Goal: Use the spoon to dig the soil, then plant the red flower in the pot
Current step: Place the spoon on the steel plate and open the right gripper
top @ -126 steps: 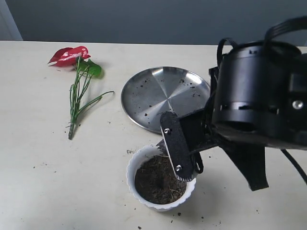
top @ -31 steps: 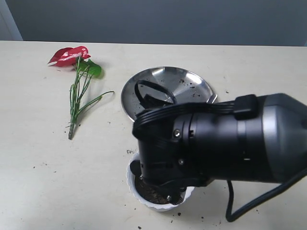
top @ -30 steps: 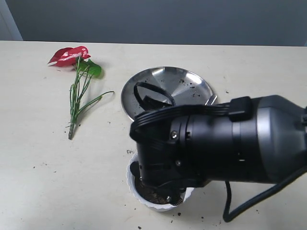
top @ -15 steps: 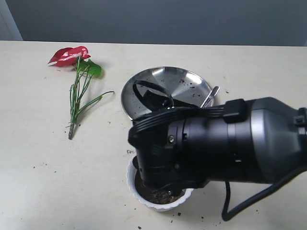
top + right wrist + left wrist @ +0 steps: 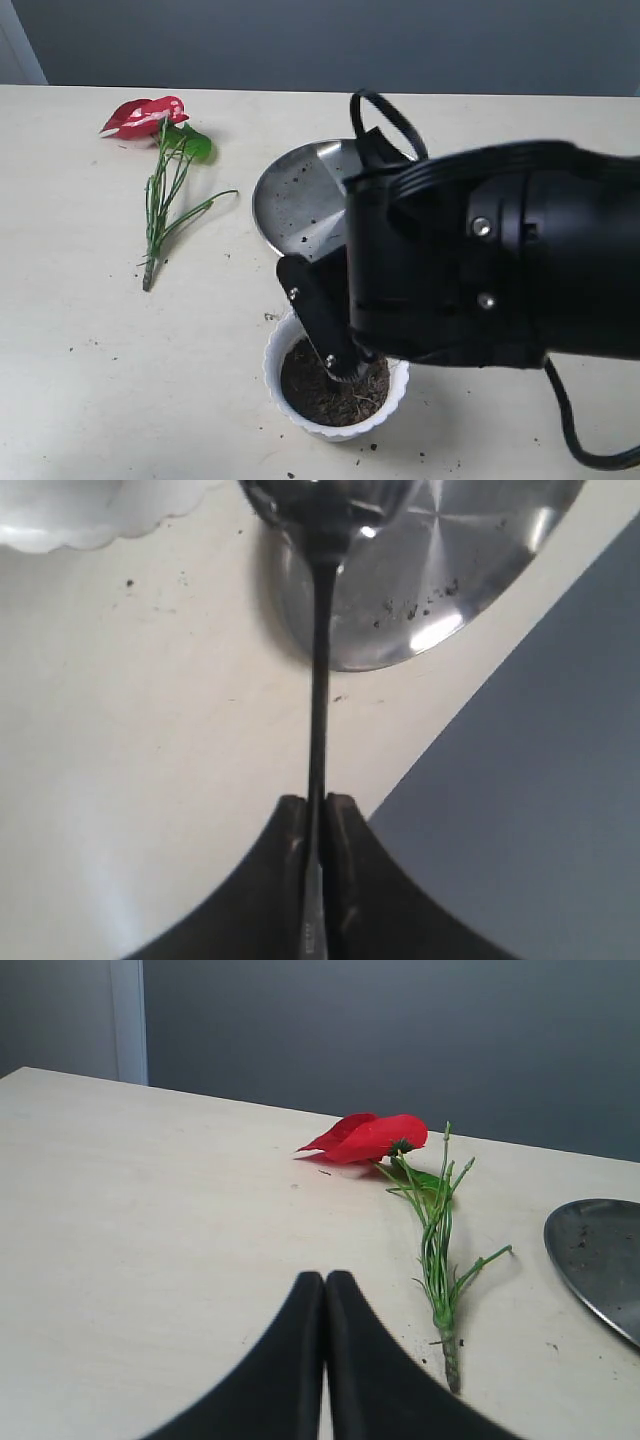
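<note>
The white scalloped pot [image 5: 290, 400] stands near the front of the table, with dark brown soil [image 5: 312, 392] inside it. My right gripper [image 5: 317, 802] is shut on the thin handle of the silver spoon [image 5: 320, 670]. The spoon's bowl reaches out of the right wrist view beside the pot rim [image 5: 90, 525]. One black finger [image 5: 318, 318] of that gripper slants down over the soil; the spoon is hidden in the exterior view. The red flower [image 5: 147, 115] lies flat at the far left, stems toward the front. My left gripper [image 5: 325, 1280] is shut and empty, short of the flower [image 5: 372, 1137].
A round steel plate [image 5: 298, 195] flecked with soil crumbs lies behind the pot, its right half covered by my right arm [image 5: 500, 260]. The plate's edge [image 5: 600, 1250] also shows in the left wrist view. Dark crumbs dot the table around the pot.
My right arm has swung and lifted, uncovering most of the pot and soil. Its finger now shows slanting over the soil, and the arm covers the right side of the plate.
</note>
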Controlling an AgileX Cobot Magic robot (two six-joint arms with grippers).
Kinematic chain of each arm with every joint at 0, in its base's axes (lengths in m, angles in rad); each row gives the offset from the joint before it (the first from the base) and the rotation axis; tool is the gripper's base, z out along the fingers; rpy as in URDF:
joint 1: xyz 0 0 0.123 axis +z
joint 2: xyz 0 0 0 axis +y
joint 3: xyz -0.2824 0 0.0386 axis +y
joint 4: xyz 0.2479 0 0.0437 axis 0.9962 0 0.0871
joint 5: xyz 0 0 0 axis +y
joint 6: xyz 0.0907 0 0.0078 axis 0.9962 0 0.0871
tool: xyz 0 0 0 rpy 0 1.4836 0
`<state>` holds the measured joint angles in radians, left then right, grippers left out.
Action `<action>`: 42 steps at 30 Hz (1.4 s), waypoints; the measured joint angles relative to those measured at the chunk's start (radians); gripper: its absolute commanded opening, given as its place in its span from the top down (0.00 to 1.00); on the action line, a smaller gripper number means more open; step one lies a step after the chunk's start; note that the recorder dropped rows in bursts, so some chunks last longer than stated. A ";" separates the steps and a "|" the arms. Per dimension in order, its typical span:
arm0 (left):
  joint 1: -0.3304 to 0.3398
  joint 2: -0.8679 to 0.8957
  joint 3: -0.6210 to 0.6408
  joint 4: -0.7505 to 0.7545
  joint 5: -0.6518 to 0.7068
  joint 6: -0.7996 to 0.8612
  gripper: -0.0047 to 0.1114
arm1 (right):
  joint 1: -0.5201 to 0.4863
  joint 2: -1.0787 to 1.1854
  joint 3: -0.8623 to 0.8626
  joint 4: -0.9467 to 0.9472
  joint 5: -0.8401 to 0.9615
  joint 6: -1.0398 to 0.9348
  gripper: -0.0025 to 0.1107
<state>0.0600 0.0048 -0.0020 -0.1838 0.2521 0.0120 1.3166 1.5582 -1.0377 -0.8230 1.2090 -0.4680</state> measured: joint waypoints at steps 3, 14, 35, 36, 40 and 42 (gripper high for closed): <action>0.000 0.000 0.000 0.000 0.000 0.000 0.96 | -0.043 -0.017 0.000 0.038 -0.060 0.199 0.98; 0.000 0.000 0.000 0.000 0.000 0.000 0.96 | -0.447 0.086 -0.057 0.150 -0.580 0.603 0.98; 0.000 0.000 0.000 0.000 0.000 0.000 0.96 | -0.606 0.681 -0.611 0.544 -0.384 0.284 0.98; 0.000 0.000 0.000 0.000 0.000 0.000 0.96 | -0.606 0.688 -0.616 0.536 -0.384 0.281 0.98; 0.000 0.000 0.000 0.000 0.000 0.000 0.96 | -0.606 0.699 -0.622 0.528 -0.377 0.281 0.88; 0.000 0.000 0.000 0.000 0.000 0.000 0.96 | -0.606 0.702 -0.626 0.526 -0.376 0.281 0.80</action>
<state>0.0600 0.0048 -0.0020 -0.1838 0.2521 0.0120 0.7110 2.2605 -1.6640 -0.2969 0.8335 -0.1871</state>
